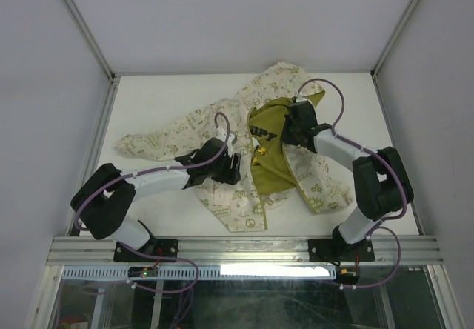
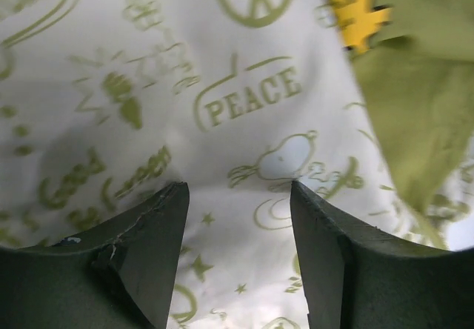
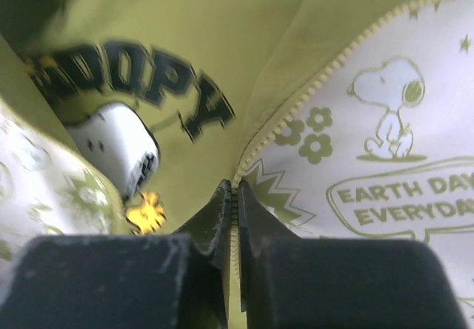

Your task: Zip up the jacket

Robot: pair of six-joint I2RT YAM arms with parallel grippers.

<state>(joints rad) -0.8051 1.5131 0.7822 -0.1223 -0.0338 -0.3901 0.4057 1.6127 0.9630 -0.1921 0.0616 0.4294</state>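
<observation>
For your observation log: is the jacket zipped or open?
Open. The jacket lies with its front flap folded back, green lining showing.

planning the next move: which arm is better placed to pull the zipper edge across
Right. The right gripper is shut on the toothed zipper edge of the jacket; the left gripper is open over printed fabric, gripping nothing.

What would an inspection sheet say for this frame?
Surface: white table, with the garment spread across it.
Job's things: jacket lying open and unzipped, olive lining showing.
Clutter: nothing seen.
Grippers: left gripper open over cream fabric; right gripper shut on the jacket's zipper edge.
Cables: purple cables looped along both arms.
Surroundings: plain pale walls on three sides.
</observation>
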